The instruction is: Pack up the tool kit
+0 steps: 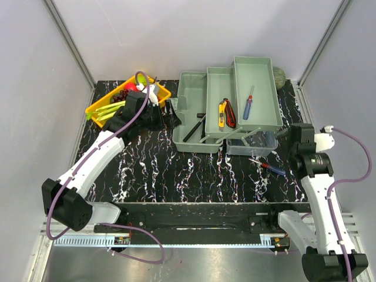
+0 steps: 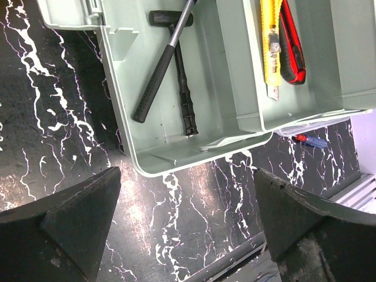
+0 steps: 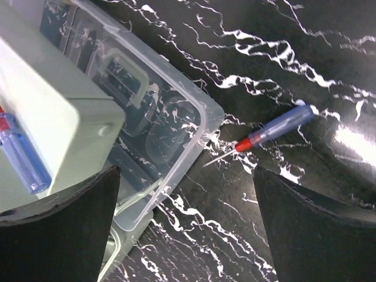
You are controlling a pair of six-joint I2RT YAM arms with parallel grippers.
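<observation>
The toolbox (image 1: pixel 192 120) stands open at the back middle of the desk (image 1: pixel 153 170). Its two fold-out trays (image 1: pixel 258 88) are stepped up to the right, and its clear lid (image 1: pixel 254 144) lies on the near right side, partly under the trays.

The left arm stretches from its near-left base diagonally across the desk. Its wrist is just beside the yellow tray (image 1: pixel 96 108), and the left claw (image 1: pixel 169 115) points right at the toolbox's left end. In the left wrist view this claw (image 2: pixel 188 229) is spread wide with nothing in it, above bare desk just off the box's corner. A hammer (image 2: pixel 160 73) lies in the box bottom.

The right arm rises along the right edge and bends inward, so the right claw (image 1: pixel 286 134) faces left toward the lid. It too gapes wide and empty (image 3: pixel 185 229).

A yellow cutter (image 1: pixel 221 115) and a red cutter (image 1: pixel 230 113) lie side by side in the lower tray. One screwdriver (image 1: pixel 248 104) lies in the upper tray. Another, the loose screwdriver (image 1: pixel 268 167), lies on the desk near the lid's corner, not touching it.
</observation>
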